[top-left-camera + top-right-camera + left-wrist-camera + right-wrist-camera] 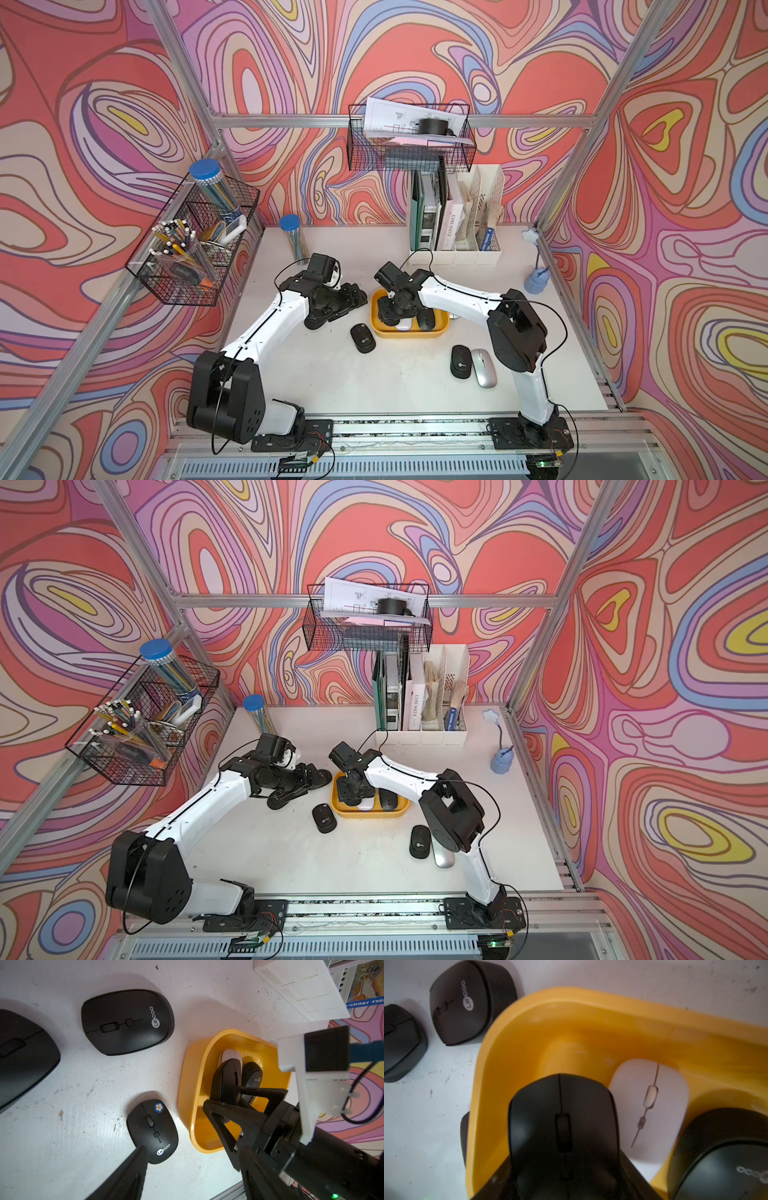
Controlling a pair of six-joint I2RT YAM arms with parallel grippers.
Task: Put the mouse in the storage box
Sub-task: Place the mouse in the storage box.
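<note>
We count nine mice: six black, one white, one silver, one pale and mostly hidden. Three are in the storage box (415, 333), which sits near the middle of the table (374, 386). A white mouse (650, 1105) and a boxed Lecoo mouse (720, 1151) lie side by side on its floor. The held mouse (562, 1122), black, hangs tilted inside the rim just left of the white one; we cannot tell whether it touches the floor. The right gripper (231, 1093) pinches it by the flanks. The left gripper (195, 1148) hangs left of the box, fingers spread wide, nothing between them. Six mice lie on the table, the mostly hidden one just right of the box. A flower-sticker mouse (152, 1130) is just beside the box's front-left corner. A sideways Lecoo mouse (126, 1022) and a plain black mouse (22, 1053) lie toward the left edge, largely hidden by the left arm (270, 320) in both top views. A front black mouse (461, 361) and a silver mouse (483, 368) lie side by side toward the front-right corner. The right arm (457, 297) crosses above the box's right end. Around stand one white file organizer (457, 258) at the far edge, two wire baskets on the frame, a left basket (183, 282) and a back basket (409, 162), and two blue-lidded tubes, a basket tube (216, 191) and a table tube (294, 241) near the far-left corner. One blue lamp (537, 278) stands by the right edge.
</note>
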